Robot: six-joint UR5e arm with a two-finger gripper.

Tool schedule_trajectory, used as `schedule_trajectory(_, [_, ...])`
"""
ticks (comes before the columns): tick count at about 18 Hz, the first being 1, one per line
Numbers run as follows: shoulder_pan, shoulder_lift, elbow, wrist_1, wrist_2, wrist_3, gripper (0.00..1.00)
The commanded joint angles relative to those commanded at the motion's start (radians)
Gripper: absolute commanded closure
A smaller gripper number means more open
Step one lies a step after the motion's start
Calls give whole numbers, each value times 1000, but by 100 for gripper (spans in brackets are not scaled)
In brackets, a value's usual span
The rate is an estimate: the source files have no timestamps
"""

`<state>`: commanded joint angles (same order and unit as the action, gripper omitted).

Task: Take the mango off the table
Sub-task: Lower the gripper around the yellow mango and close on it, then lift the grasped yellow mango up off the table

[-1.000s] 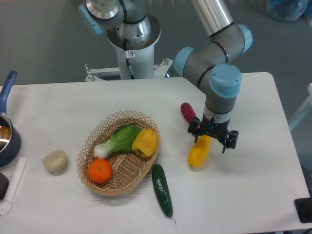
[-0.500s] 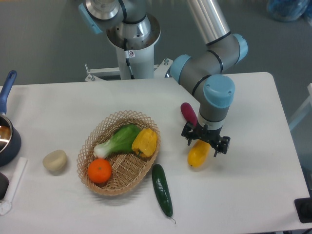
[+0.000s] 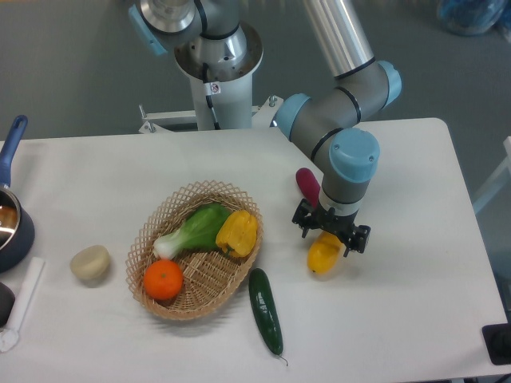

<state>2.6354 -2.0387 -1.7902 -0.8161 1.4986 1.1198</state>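
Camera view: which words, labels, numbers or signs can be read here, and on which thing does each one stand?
Nothing can be read for certain.
A small white sticker on the white robot base column: it has a dark mark, too small to read.
The mango, the gripper, the basket and the table: no text is visible.

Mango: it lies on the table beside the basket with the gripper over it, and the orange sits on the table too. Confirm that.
Not quite. In the camera view the orange sits inside the basket, not on the table. The mango does lie on the table, with the gripper over it.
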Motion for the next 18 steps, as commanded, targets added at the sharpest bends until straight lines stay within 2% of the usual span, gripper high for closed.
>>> schedule_trajectory(2, [-2,2,0,0,8,0,13])
schedule_trajectory(7, [0,11,6,-2,8,2,63])
schedule_trajectory(11, [5,23,17,-3,8,5,70])
schedule_trajectory(14, [21,89,44,-8,8,55,70])
schedule_trajectory(18, [66,184,89,-60,9,201,70])
